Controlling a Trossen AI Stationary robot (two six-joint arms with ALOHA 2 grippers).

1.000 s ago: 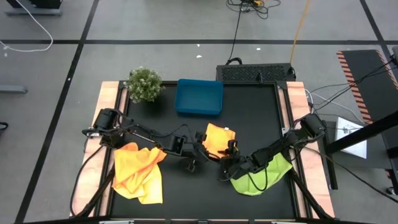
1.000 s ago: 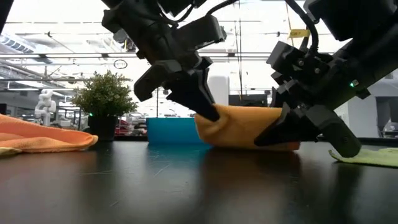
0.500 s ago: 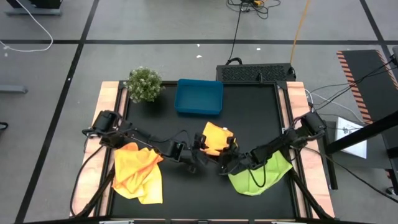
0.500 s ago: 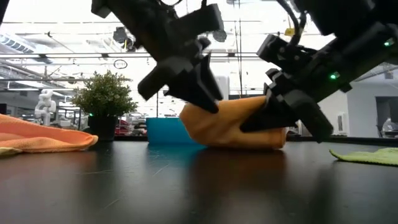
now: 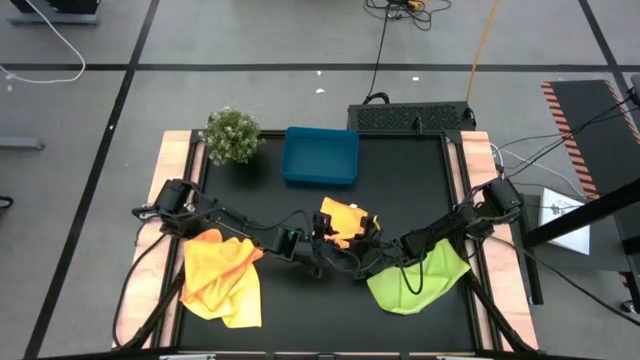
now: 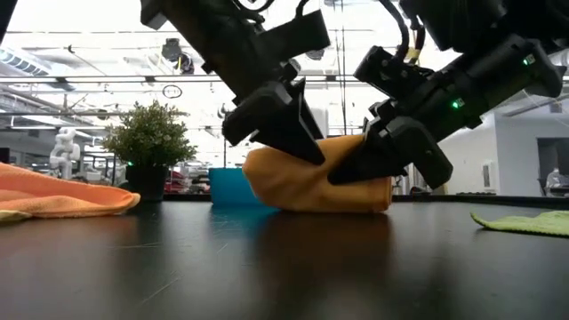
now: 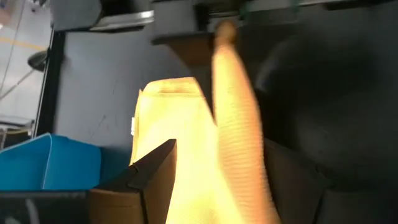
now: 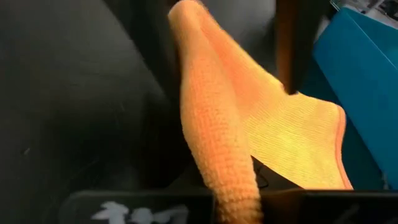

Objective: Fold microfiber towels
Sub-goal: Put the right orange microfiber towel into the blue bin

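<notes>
1. So, quick update: the orange towel [image 5: 343,222] has shifted a little to the left since a second ago. It was about as wide then, and now it's a flat folded towel with a raised fold near the table's middle, at about 6 o'clock from the blue tray [image 5: 320,156].
2. The left gripper [image 6: 284,133] was pinching the towel's edge a second ago and has since spread its fingers. In its wrist view the cloth lies loose between the dark fingers [image 7: 152,171], so I'd say it has let go.
3. The right gripper [image 6: 378,158] went the other way: it was partly open and is now clamped on the towel's right end, with the fold running straight into its closed fingers in its own wrist view.
4. My read: the fold is being handed over to the right arm, so this towel is mid-fold, not done.
5. Pose-wise, both arms reach low toward centre, the left from 9 o'clock, the right from 3 o'clock, wrists angled down.
6. A yellow towel [image 5: 222,275] lies crumpled at 8 o'clock and the lime green towel [image 5: 415,282] at 4 o'clock, both looking unfolded.
</notes>
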